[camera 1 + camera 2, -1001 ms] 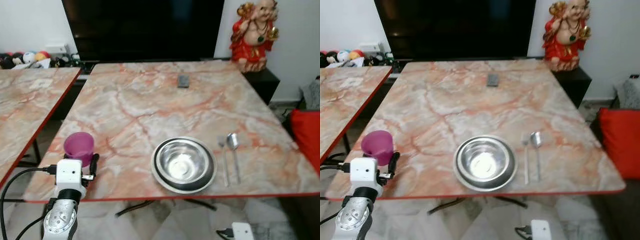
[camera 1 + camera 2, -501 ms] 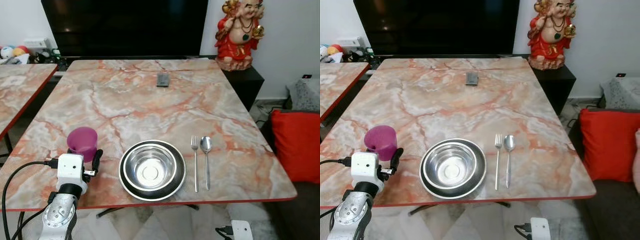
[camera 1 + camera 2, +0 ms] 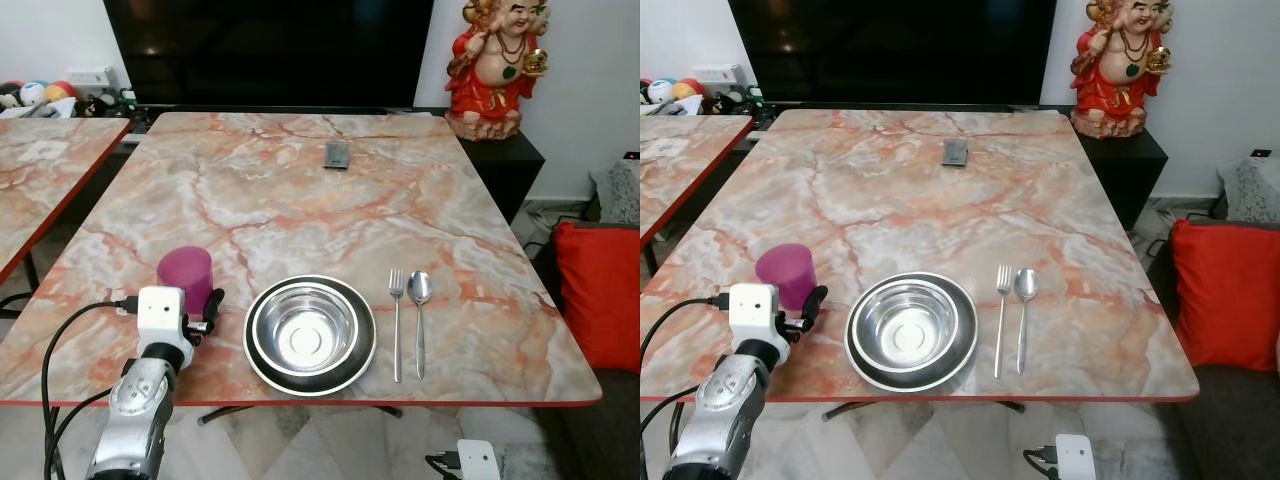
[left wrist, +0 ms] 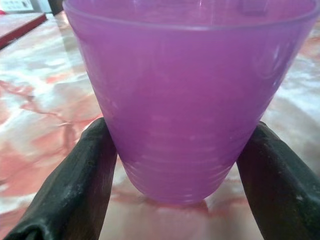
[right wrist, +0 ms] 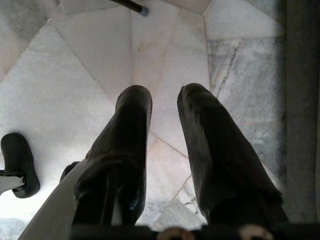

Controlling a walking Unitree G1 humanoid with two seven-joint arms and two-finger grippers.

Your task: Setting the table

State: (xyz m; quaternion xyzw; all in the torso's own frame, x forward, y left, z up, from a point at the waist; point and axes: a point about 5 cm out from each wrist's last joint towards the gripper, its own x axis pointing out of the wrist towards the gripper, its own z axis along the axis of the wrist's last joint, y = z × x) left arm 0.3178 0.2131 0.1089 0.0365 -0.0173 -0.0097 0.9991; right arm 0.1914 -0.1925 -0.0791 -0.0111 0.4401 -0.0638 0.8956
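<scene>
My left gripper is clamped on the purple cup, which stands upright on the marble table, just left of the steel bowl. My right gripper hangs over the floor, fingers slightly apart.

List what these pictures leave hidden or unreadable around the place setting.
- Inside of the purple cup: head views are too oblique and the left wrist view is side-on, so its contents are unknown.
- Small dark object at the far side: too small to identify.
- Plate under the steel bowl: only its rim shows.
</scene>
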